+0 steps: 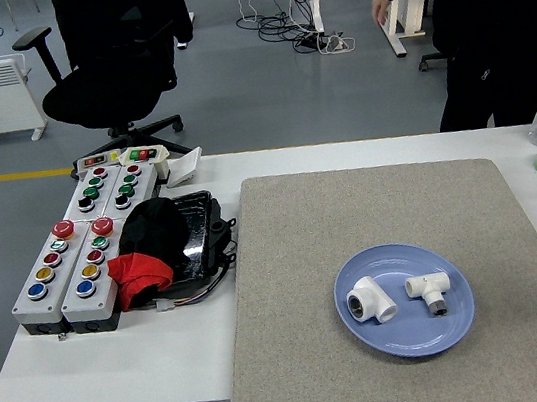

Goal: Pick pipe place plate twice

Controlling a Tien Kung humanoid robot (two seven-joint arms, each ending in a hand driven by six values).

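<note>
Two white pipe fittings, elbow [370, 300] left and tee [428, 289] right, lie on blue plate [459, 323]; only right robot hand's fingertips visible, state unknown.

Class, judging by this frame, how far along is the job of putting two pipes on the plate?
Done: both pipe fittings, the elbow and the tee, lie on the blue plate. In hand: nothing; only the right robot hand's fingertips are in view. Left: apparently nothing.

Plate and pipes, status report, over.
Left hand out of view, right hand barely in view. Two white pipe fittings, an elbow and a tee, lie apart on the blue plate on the grey mat. Nothing in the way.
</note>
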